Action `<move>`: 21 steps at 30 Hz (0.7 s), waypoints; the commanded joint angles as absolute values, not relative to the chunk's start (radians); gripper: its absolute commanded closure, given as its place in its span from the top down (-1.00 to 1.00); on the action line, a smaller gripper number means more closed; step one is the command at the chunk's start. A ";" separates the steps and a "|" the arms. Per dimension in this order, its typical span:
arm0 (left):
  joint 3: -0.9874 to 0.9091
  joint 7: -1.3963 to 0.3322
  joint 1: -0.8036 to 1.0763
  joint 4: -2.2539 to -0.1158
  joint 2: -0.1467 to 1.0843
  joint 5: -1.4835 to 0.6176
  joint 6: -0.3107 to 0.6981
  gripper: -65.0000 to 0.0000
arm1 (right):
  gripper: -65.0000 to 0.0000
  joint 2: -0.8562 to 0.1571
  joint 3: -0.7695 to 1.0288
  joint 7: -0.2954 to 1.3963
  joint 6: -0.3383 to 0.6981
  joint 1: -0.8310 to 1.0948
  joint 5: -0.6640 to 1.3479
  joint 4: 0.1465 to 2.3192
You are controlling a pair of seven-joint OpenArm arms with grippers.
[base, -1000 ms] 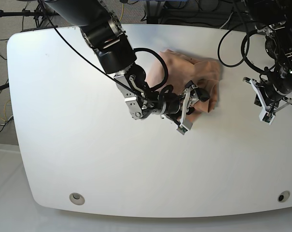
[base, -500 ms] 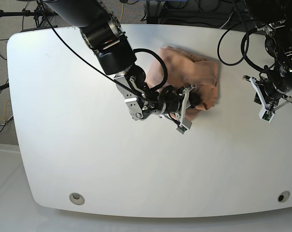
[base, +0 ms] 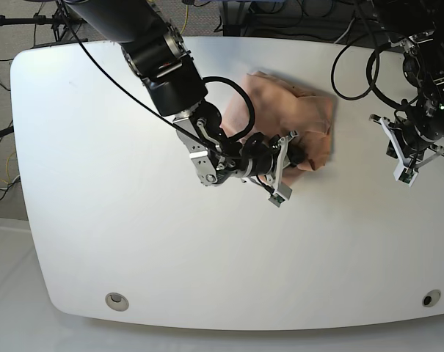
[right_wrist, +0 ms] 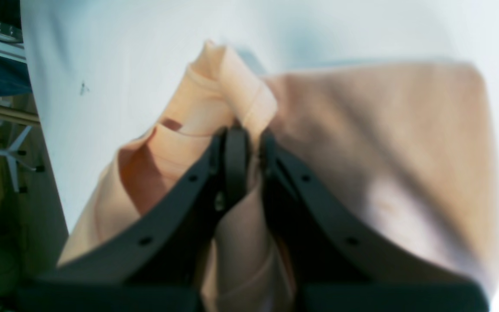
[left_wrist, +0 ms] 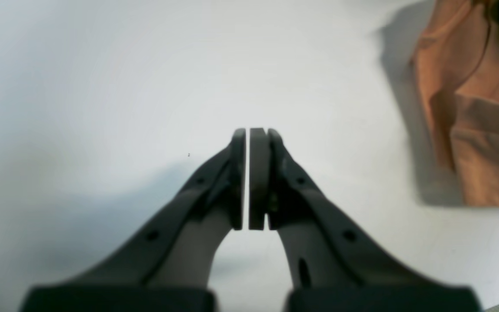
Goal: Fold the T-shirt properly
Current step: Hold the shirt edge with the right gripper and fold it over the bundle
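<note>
1. Closing on cloth since the earlier frame, the right gripper [right_wrist: 247, 149] is now pinching a bunched hem of the T-shirt [base: 295, 121], and the garment's near edge is being drawn inward.
2. T-shirt is lying crumpled at the far centre of the white table [base: 97, 183].
3. Left gripper [left_wrist: 249, 177] is hovering over bare table, jaws together, empty.
4. Fabric is behaving soft, light and limp; gripping at hems or corners is advisable.
</note>
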State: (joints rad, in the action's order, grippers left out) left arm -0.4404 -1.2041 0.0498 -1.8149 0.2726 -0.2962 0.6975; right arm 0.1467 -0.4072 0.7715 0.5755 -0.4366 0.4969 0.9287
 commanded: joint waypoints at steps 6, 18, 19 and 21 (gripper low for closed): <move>-0.447 -1.190 0.036 -1.830 0.289 -0.302 0.698 -1.00 | -0.93 0.157 -0.404 0.803 0.573 -0.472 0.558 1.043; -0.447 -1.190 0.036 -1.830 0.289 -0.302 0.698 -1.00 | -0.93 0.157 -0.403 0.823 0.573 -0.492 0.559 1.067; -0.447 -1.190 0.036 -1.830 0.289 -0.302 0.698 -1.00 | -0.93 0.157 -0.401 0.823 0.573 -0.492 0.559 1.067; -0.447 -1.190 0.036 -1.830 0.289 -0.302 0.698 -1.00 | -0.93 0.157 -0.401 0.823 0.573 -0.492 0.559 1.067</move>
State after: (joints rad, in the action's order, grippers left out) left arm -0.4404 -1.2041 0.0498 -1.8149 0.2726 -0.2958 0.6975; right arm 0.1467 -0.4053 0.8421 0.5667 -0.4622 0.5320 1.0447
